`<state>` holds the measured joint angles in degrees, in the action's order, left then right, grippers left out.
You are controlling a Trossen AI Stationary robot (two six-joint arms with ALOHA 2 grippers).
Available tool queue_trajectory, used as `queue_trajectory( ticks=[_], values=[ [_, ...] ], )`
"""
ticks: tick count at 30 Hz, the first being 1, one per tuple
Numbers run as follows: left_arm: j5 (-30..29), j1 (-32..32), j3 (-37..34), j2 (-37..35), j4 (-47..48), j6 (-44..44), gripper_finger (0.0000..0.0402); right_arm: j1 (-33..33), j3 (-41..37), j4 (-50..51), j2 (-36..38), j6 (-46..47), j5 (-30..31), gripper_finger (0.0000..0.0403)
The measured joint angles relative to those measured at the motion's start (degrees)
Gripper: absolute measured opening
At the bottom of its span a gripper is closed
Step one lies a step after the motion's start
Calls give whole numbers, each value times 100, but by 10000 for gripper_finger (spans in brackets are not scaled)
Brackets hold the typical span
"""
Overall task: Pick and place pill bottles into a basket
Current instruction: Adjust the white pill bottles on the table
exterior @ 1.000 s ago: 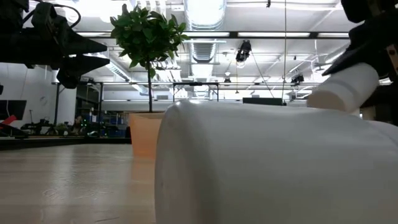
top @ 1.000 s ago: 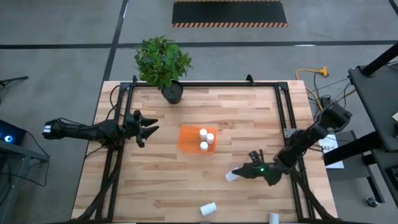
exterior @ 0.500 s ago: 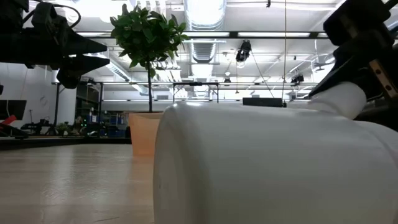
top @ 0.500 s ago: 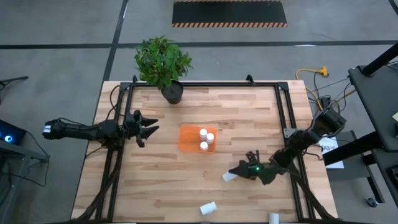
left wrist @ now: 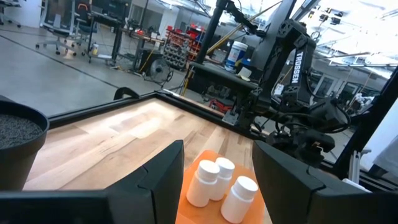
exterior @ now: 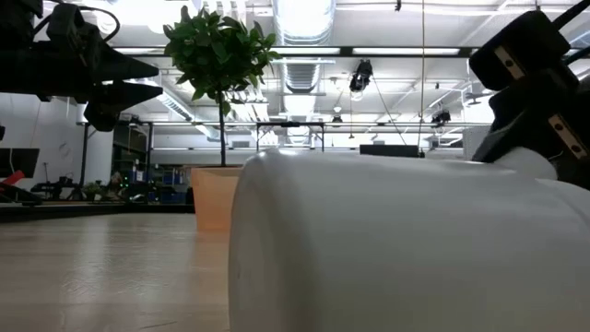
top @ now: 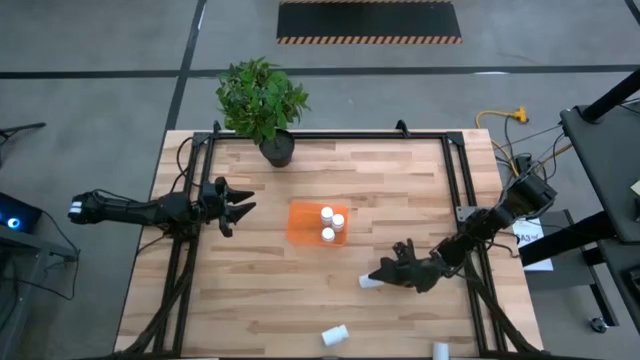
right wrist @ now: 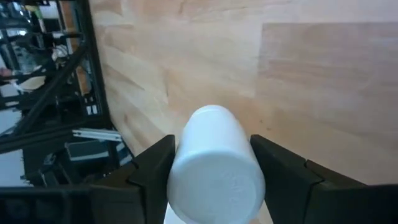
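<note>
Our right tool (top: pixel 384 275) grasps a small white plastic pill bottle (top: pixel 368 283) low over the wooden bench (top: pixel 400 190); our left tool (top: pixel 238 207) waits released.

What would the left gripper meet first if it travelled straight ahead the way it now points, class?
Most likely the basket with three pill bottles standing in it. The left gripper points across the table toward it, and its wrist view frames the bottles between its open fingers. It hangs above the table, so it might pass over.

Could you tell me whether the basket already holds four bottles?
No, the high view shows only three bottles standing in the basket.
</note>
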<state>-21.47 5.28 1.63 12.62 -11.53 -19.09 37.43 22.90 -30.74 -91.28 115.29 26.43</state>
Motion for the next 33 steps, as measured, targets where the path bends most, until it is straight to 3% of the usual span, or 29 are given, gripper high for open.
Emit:
queue_trajectory(
  ticks=[8, 21, 33],
  values=[
    [0, -1, 0, 0, 2, 0, 173, -4, 17, 246, 19, -554, -811, 234],
    [0, -2, 0, -2, 2, 0, 173, -28, 7, 308, 34, -1300, -968, 324],
    [0, -2, 0, -2, 2, 0, 173, -28, 366, 497, 362, -2523, -1711, 331]
  ],
)
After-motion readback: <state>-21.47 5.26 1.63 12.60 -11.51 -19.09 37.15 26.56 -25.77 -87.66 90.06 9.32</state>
